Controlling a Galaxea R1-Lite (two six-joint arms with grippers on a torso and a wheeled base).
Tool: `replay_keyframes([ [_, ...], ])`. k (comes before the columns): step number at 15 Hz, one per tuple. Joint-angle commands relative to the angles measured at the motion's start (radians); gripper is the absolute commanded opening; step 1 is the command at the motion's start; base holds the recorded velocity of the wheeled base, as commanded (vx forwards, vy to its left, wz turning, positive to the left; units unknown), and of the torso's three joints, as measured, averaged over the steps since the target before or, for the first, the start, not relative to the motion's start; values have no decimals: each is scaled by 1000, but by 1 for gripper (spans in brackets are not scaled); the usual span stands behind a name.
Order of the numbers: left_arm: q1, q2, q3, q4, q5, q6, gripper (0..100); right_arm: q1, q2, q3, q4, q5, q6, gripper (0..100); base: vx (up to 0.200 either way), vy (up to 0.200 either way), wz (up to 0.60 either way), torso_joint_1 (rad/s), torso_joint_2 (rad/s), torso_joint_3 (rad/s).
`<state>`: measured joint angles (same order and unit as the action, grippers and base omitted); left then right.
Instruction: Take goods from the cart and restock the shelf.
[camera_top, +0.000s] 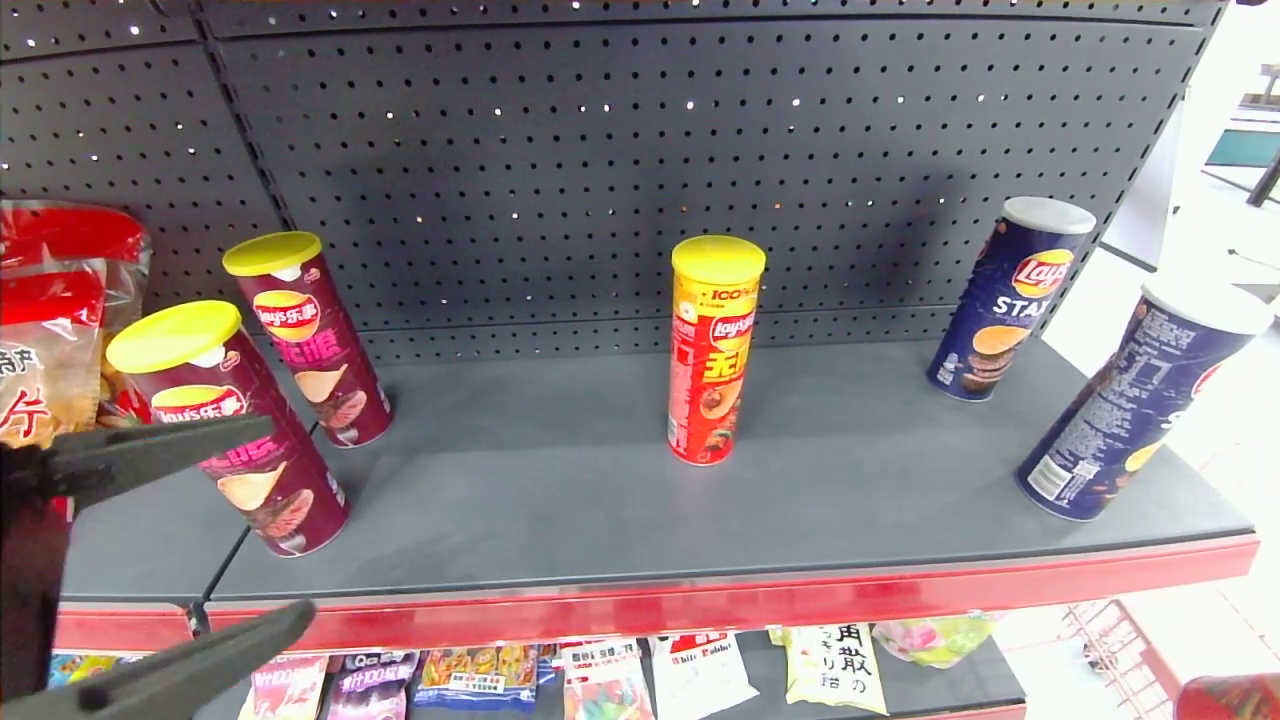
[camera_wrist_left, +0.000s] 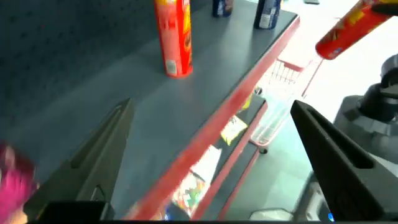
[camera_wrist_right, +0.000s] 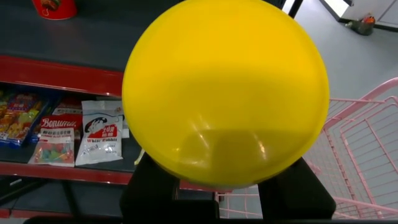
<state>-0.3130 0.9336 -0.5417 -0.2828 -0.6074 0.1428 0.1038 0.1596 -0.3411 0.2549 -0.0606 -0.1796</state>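
While five canisters already stand on the shelf (camera_top: 560, 500), my head view shows how much room is left: two maroon canisters (camera_top: 300, 340) at the left end, one red canister (camera_top: 712, 350) alone in the middle and two navy canisters (camera_top: 1010, 300) at the right, with wide bare gaps between. My left gripper (camera_top: 290, 520) hangs before the front maroon one, jaws spread and holding nothing. At the lower right corner a held canister (camera_top: 1230, 695) pokes in near the pink cart (camera_top: 1105, 625).

From my left wrist, those jaws stand wide apart over the shelf's front edge. The held canister shows tilted in the air past the shelf end, above the cart.

From my right wrist, my right gripper (camera_wrist_right: 225, 190) has its jaws pinching that canister, whose yellow lid (camera_wrist_right: 227, 93) faces the camera. It sits off the shelf's red edge, with the cart just beside it and snack packets (camera_wrist_right: 96, 134) lower down.

I judge the restocking partly done. This canister is out of the cart but not yet placed, and the gap beside the red one looks the natural spot. What remains in the cart I cannot tell.
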Motion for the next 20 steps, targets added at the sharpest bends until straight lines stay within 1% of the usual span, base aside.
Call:
replay_keyframes([
  [1, -106, 249, -76, -118, 38, 1, 100, 0, 9, -1, 0, -1, 0, 0, 0, 0, 0, 0, 0, 0],
  [3, -152, 312, -123, -119, 61, 1, 100, 0, 8, -1, 0, -1, 0, 0, 0, 0, 0, 0, 0, 0],
  [4, -189, 352, -156, -121, 94, 3, 100, 0, 8, 1, 1, -1, 0, 0, 0, 0, 0, 0, 0, 0],
  [5, -233, 422, -199, -124, 166, 3, 100, 0, 8, 2, 1, -1, 0, 0, 0, 0, 0, 0, 0, 0],
  [6, -241, 452, -215, -130, 183, 6, 100, 0, 9, 5, 0, -1, 0, 0, 0, 0, 0, 0, 0, 0],
  [7, -259, 508, -241, -159, 192, 8, 100, 0, 9, 7, 0, -1, 0, 0, 0, 0, 0, 0, 0, 0],
  [8, -264, 564, -267, -200, 215, 8, 100, 0, 9, 5, 0, -1, 0, 0, 0, 0, 0, 0, 0, 0],
  [9, -265, 613, -288, -213, 250, 18, 100, 0, 9, 5, 0, -1, 0, 0, 0, 0, 0, 0, 0, 0],
  [10, -264, 663, -317, -214, 259, 40, 100, 0, 9, 4, -2, -1, 0, 0, 0, 0, 0, 0, 0, 0],
  [11, -265, 703, -342, -214, 256, 52, 100, 0, 8, 4, -2, -1, 0, 0, 0, 0, 0, 0, 0, 0],
  [12, -265, 745, -369, -217, 247, 64, 100, 0, 8, 4, -2, -1, 0, 0, 0, 0, 0, 0, 0, 0],
  [13, -267, 788, -400, -240, 233, 84, 100, 0, 8, 4, -2, -1, 0, 0, 0, 0, 0, 0, 0, 0],
  [14, -276, 835, -440, -277, 229, 90, 100, 0, 9, 4, -2, -1, 0, 0, 0, 0, 0, 0, 0, 0],
  [15, -284, 861, -477, -291, 230, 89, 100, 0, 9, 4, -2, -1, 2, 0, 0, 0, 0, 0, 0, 0],
  [17, -291, 918, -577, -288, 232, 87, 100, 0, 6, 4, -2, -4, 2, 0, 0, 0, 0, 0, 0, 0],
  [20, -291, 956, -626, -289, 235, 87, 100, 0, 8, 4, 0, -4, 3, 0, 0, 0, 0, 0, 0, 0],
])
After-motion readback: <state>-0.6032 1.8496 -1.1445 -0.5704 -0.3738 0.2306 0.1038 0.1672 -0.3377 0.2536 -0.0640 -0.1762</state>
